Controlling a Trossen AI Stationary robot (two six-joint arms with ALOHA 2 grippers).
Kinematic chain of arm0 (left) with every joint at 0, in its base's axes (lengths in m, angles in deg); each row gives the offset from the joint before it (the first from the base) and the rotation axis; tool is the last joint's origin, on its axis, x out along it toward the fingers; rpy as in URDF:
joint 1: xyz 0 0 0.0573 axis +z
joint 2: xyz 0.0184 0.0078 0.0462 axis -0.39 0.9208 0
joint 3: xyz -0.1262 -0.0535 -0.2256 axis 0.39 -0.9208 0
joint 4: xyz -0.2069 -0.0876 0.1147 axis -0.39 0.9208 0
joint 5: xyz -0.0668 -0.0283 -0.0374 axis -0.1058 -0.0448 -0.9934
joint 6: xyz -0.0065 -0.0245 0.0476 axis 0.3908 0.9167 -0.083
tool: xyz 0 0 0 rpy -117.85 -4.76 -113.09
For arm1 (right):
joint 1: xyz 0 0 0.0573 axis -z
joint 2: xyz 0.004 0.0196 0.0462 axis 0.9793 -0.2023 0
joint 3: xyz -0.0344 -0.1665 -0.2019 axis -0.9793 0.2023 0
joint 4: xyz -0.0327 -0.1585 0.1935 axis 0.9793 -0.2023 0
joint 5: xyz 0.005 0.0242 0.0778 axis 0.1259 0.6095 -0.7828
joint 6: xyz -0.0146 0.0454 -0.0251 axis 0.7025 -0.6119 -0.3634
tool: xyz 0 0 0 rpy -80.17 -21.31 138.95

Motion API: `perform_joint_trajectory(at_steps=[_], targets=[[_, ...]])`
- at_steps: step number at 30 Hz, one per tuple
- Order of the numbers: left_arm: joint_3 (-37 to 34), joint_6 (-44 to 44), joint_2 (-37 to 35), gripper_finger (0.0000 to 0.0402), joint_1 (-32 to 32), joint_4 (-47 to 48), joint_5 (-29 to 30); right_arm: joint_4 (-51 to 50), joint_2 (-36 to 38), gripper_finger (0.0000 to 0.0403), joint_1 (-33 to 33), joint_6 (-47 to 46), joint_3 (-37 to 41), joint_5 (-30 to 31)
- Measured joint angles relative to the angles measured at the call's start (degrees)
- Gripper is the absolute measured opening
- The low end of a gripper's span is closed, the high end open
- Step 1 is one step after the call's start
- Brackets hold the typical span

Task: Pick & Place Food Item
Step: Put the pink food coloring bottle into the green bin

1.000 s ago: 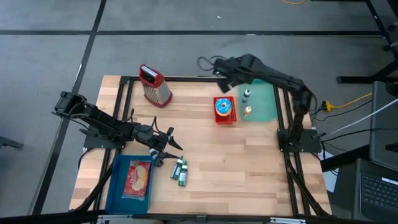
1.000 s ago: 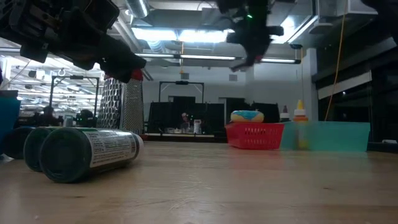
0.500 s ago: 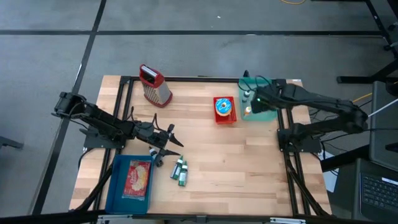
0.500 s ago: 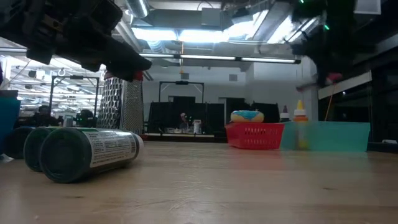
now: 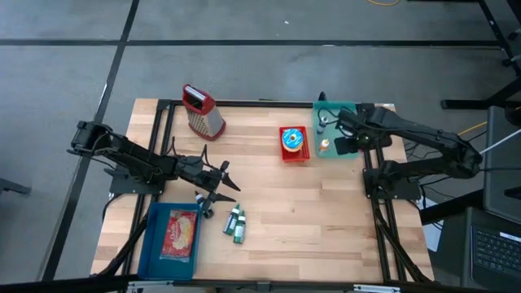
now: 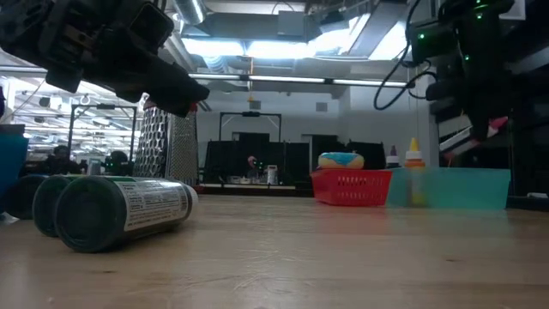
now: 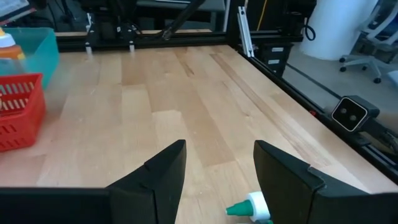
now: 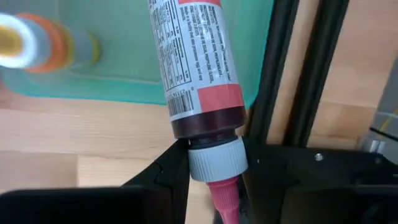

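— What do we see in the right gripper [image 8: 213,163]?

— We see it clamped on a pink-tipped bottle [image 8: 198,68] above the teal bin [image 5: 352,130]; the bottle's far end is cut off.

— And the left gripper [image 7: 214,163]?

— Fingers apart, empty, above the table [image 7: 186,99] near the green bottles [image 5: 236,223].

A light wooden table [image 5: 309,212] with a black metal frame fills the middle of the overhead frame, on a grey floor. Upper left of the tabletop stands a metal box grater [image 5: 203,115] with a red handle. Lower left lies a blue tray [image 5: 149,238] holding a red and yellow packet [image 5: 181,233]. Just right of the tray, two dark green canisters [image 5: 235,223] lie side by side – touching. At the far right edge, a yellow cable [image 5: 466,129] and, lower down, a laptop keyboard [image 5: 494,248].
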Motion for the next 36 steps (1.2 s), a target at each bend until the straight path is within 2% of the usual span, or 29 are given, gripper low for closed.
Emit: perform_joint_trajectory(at_steps=[6, 11, 14, 26, 32, 36], targets=[[0.0, -0.41, 0.0, 0.0184, 0.01, -0.01, -0.01, -2.48, -1.05, 0.0119, 5.05, 3.04, -3.42, -6.52], [0.0, -0.43, 0.0, 0.0184, 0.0, -0.03, -0.02, -9.79, -6.46, 0.0119, 8.32, 6.12, -6.04, -10.18], [0.0, -0.76, 0.0, 0.0184, 0.0, -0.17, 0.0, -9.3, -10.75, 0.0119, 9.44, 9.29, -7.92, -13.27], [0.0, -0.9, 0.0, 0.0184, 0.0, 0.49, 0.0, -9.33, -30.48, 0.0119, 15.27, 19.52, -24.01, -14.97], [0.0, -0.79, 0.0, 0.0184, -0.02, 2.98, 0.0, -9.42, -32.71, 0.0119, 17.84, 19.91, -25.9, -18.93], [-0.02, 0.19, 0.0, 0.0184, -0.04, 3.12, 0.0, -9.44, -32.72, 0.0119, 19.75, 19.48, -25.08, -19.26]])
